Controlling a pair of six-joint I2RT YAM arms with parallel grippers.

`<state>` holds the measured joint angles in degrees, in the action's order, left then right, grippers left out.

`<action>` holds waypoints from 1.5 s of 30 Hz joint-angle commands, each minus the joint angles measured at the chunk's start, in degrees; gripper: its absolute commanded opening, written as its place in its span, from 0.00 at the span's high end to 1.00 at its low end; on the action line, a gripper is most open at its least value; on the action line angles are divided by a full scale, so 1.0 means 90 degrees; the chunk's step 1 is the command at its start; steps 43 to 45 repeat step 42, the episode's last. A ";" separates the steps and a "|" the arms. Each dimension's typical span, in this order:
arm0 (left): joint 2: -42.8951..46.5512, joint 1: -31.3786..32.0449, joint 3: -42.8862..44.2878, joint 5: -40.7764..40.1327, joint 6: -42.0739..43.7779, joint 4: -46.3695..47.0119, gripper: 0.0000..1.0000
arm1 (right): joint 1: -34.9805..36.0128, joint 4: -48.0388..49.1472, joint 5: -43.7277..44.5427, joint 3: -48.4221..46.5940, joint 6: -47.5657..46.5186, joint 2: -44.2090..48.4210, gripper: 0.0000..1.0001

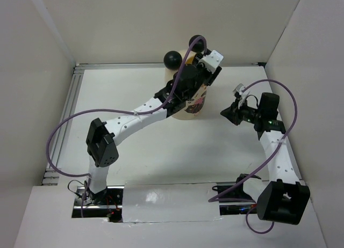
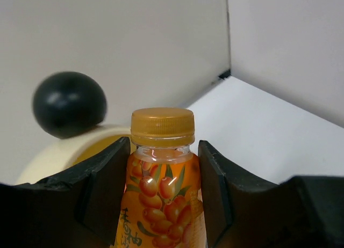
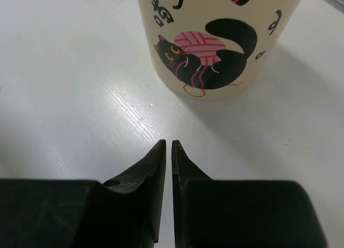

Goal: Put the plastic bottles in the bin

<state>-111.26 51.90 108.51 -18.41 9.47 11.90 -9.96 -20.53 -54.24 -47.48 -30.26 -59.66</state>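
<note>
Bottle (image 2: 163,178) in left pincer (image 2: 164,151), seemingly above bin (image 2: 56,154) rim.

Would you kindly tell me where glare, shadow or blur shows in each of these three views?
Left wrist: sharp on the orange bottle, with glints on its neck; the black ball ear behind looks soft. Right wrist: a streak of glare on the table; the bin throws a soft shadow to its right. Top external: even light, faint shadows.

Bright even light, soft shadows, faint glare
</note>
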 commanded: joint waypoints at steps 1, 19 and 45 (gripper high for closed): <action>-0.0166 -0.0073 0.0453 -0.0510 0.0227 0.0972 0.88 | -0.0066 -0.0316 -0.0233 0.0149 -0.0280 0.0115 0.84; -0.0607 -0.0064 0.0139 -0.1480 0.1477 0.2213 0.00 | -0.0124 -0.0501 -0.0351 0.0266 -0.0475 0.0232 0.50; 0.6766 -0.2219 -0.6673 0.0932 -0.3953 -0.2436 0.00 | -0.0378 -0.0336 0.2041 -0.0134 0.1839 0.0447 0.00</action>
